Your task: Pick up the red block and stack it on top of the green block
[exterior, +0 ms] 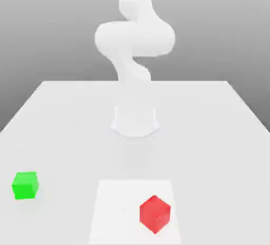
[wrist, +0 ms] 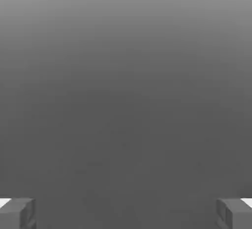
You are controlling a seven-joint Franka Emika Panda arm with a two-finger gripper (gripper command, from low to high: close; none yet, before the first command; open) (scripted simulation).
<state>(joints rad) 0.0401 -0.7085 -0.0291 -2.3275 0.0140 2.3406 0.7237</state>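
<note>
White and smooth, a flat square panel (exterior: 118, 212) lies on the pale table (exterior: 211, 149) and carries the red block (exterior: 155, 214). The block sits on the half toward the exterior view's right, near that side edge and closer to the panel's near right corner than to its far left one. It is turned so that an upright edge faces the viewer, with two side faces showing below the top.

The green block (exterior: 25, 185) rests directly on the table, outside the panel and well apart from its left edge, toward the exterior view's left. A broad face is turned to the viewer, with its lighter top showing above.

The white robot arm (exterior: 135, 38) rises from its base (exterior: 135, 120), which stands on the table between the far edge and the panel. The red block lies on the viewer's side of that base, well apart from it.

The gripper (wrist: 126, 214) is open, its two fingertips (wrist: 19, 214) spread wide in the hand view. The red block is out of its grasp; how far off it lies, I cannot tell.
</note>
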